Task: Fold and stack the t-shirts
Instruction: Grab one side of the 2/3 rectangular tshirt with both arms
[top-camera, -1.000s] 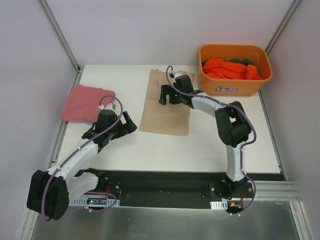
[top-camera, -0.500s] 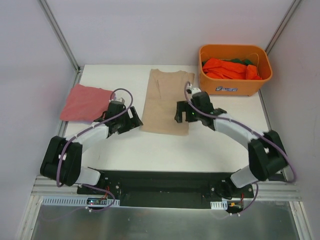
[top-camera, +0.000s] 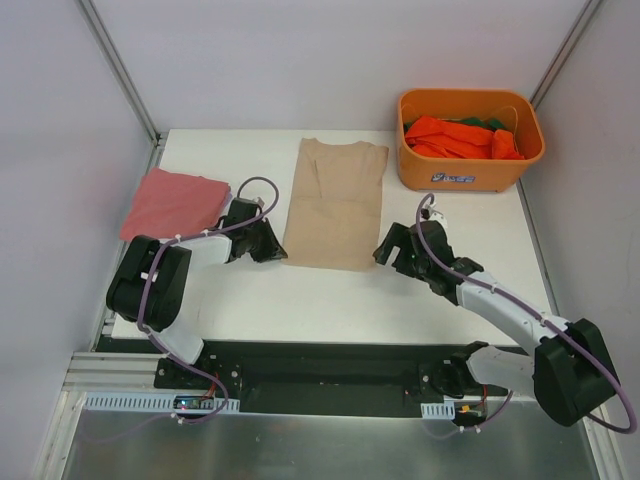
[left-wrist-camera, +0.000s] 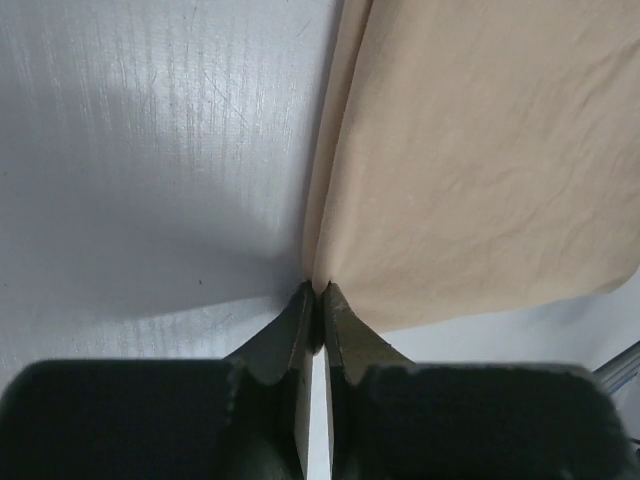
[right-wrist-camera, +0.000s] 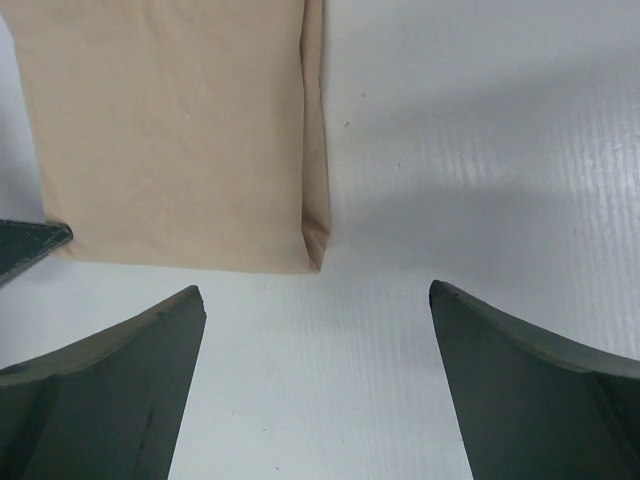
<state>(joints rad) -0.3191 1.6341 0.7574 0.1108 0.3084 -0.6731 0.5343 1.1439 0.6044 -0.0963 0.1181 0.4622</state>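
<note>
A beige t-shirt lies folded lengthwise in a long strip in the middle of the table. My left gripper is at the strip's near left corner, and in the left wrist view that gripper is shut, its tips pinching the corner of the beige cloth. My right gripper sits low just short of the near right corner. In its wrist view it stands wide open, with the beige cloth ahead and bare table between the jaws. A pinkish-red t-shirt lies folded at the left.
An orange plastic bin stands at the back right, holding crumpled orange t-shirts and a bit of green cloth. The white table ends at a black strip near the arm bases. Grey walls close in on both sides.
My left gripper moved right to the beige shirt's near left corner and shut on it. My right arm pulled back from over the shirt to its near right corner, still open.
</note>
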